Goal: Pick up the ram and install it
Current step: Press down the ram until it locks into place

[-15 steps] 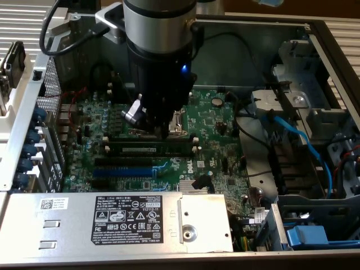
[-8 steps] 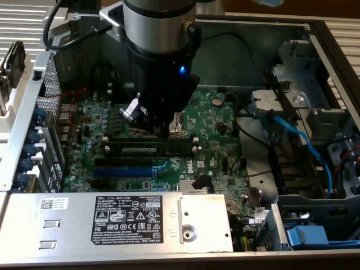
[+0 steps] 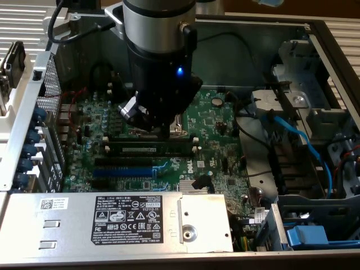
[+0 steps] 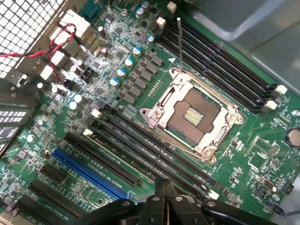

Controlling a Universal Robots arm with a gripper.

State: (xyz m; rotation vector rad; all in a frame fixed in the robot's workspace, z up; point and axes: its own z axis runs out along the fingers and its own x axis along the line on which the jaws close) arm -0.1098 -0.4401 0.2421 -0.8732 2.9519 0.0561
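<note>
**Item: the ram**. A long, thin dark-green board with a pale label on its face.
- Location: it stands on edge in one of the long black memory slots, between white end clips. It is just beside the CPU socket on the motherboard and directly under the arm. Whether it is pressed fully home cannot be told.
- Handling (judged): light and stiff, but thin enough to crack if bent or twisted. The chips and edge contacts are likely delicate, and the flat faces may be slippery.
- Best hold (judged): across the thickness at the middle of the upper long edge, clear of the chips, kept square to the slot.

**Item: gripper**.
- The fingers are closed against each other with nothing visibly between them.
- In the wrist view they hang just over the bank of memory slots near the socket.

**Surroundings:**
- blue expansion slot, beside the memory slots
- labelled power supply, along the near edge of the open case
- blue cable, at the exterior view's right
</note>
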